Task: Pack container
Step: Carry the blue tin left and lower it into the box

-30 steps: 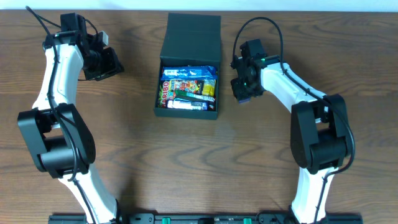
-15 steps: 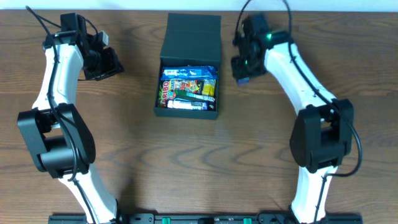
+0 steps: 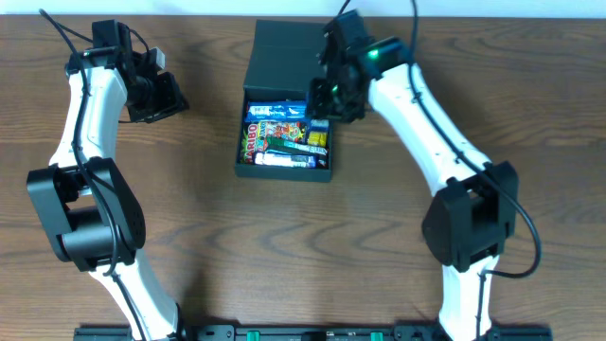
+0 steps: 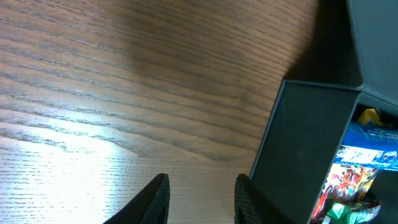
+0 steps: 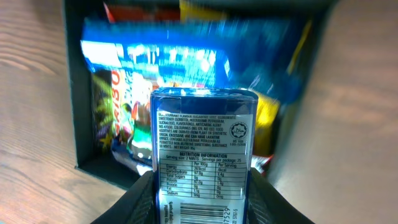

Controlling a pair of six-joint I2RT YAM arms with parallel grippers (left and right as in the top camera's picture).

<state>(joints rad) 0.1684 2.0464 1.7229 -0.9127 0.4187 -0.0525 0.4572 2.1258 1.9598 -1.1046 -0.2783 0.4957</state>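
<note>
One container (image 3: 284,173), a dark shallow box, sits on the wooden surface (image 3: 284,246) at the middle, toward the far edge. Its single flap lid (image 3: 289,55) is folded back flat on the far side, so the inside lies open. Several snack packets (image 3: 279,133) lie in it, overlapping: blue, red, green, yellow and white wrappers show, but an exact count cannot be told because they cover one another. Two arms stand at the surface, one on each side. The right gripper (image 3: 327,99) hangs over the far right corner of the container, grasping one small blue-and-white packet (image 5: 202,149). In the right wrist view its two fingers (image 5: 140,199) press that packet from either side, with the printed nutrition panel facing the camera and the packed snacks below it. The held packet is clear of the ones beneath. The left gripper (image 4: 200,200) is well to the left of the container, near the far left part of the surface. It is released, with bare wood showing between its two fingers (image 4: 155,199) and nothing held. In the left wrist view the container's left wall (image 4: 305,143) stands just to the right of those fingers, apart from them.
</note>
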